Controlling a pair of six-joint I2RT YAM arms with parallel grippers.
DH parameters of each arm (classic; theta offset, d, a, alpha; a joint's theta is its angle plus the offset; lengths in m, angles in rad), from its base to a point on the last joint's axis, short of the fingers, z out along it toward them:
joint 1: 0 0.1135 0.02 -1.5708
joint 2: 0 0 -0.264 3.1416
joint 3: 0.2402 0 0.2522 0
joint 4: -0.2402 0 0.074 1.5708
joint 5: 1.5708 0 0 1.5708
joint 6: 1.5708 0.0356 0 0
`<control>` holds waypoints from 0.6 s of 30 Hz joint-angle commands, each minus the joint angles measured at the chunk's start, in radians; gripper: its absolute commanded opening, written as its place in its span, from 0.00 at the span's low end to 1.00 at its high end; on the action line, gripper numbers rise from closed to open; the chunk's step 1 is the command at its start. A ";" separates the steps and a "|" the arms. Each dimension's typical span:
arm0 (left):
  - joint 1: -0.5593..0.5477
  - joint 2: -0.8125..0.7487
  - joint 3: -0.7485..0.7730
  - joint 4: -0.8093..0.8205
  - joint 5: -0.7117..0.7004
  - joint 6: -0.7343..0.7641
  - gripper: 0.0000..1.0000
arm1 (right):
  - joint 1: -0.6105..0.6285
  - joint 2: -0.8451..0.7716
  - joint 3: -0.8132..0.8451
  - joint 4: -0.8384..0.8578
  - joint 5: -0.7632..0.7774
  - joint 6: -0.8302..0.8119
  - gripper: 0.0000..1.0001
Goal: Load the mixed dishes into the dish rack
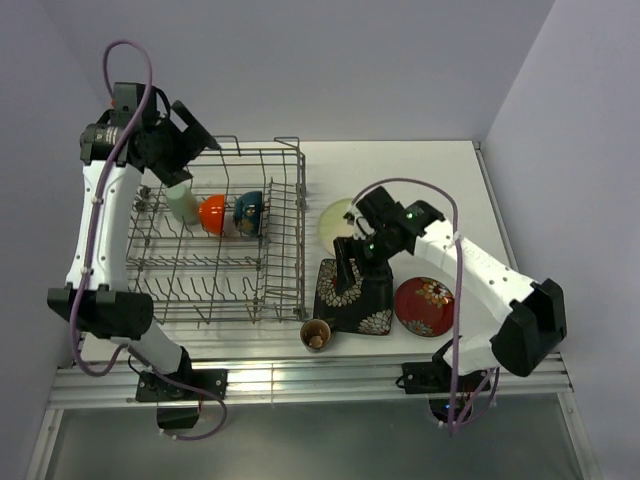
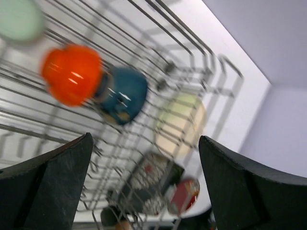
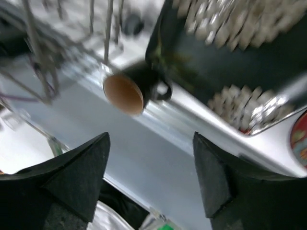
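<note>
The grey wire dish rack (image 1: pixel 300 232) stands at the left and holds a green cup (image 1: pixel 183 205), an orange bowl (image 1: pixel 212 213) and a dark blue bowl (image 1: pixel 250 209). My left gripper (image 1: pixel 192 134) is open and empty, raised over the rack's far left corner; its wrist view is blurred and shows the orange bowl (image 2: pixel 72 74) and blue bowl (image 2: pixel 122 93) below. My right gripper (image 1: pixel 347 268) is open and empty, hovering over the black square floral plate (image 1: pixel 358 300). A pale green-cream plate (image 1: pixel 338 225), a red floral plate (image 1: pixel 424 305) and a brown cup (image 1: pixel 317 334) lie on the table.
The brown cup (image 3: pixel 127 91) lies near the table's front edge, beside the rack's front right corner. The black plate (image 3: pixel 216 52) fills the upper right wrist view. Walls close the table at the back and right.
</note>
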 commanded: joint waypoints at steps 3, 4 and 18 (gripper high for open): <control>-0.095 -0.124 -0.176 0.101 0.129 -0.005 0.97 | 0.120 -0.151 -0.122 -0.040 0.070 0.101 0.73; -0.101 -0.153 -0.198 0.106 0.132 -0.004 0.97 | 0.129 -0.189 -0.141 -0.031 0.063 0.115 0.71; -0.132 -0.282 -0.238 0.100 0.171 -0.060 0.98 | 0.265 -0.128 -0.233 0.088 0.120 0.434 0.64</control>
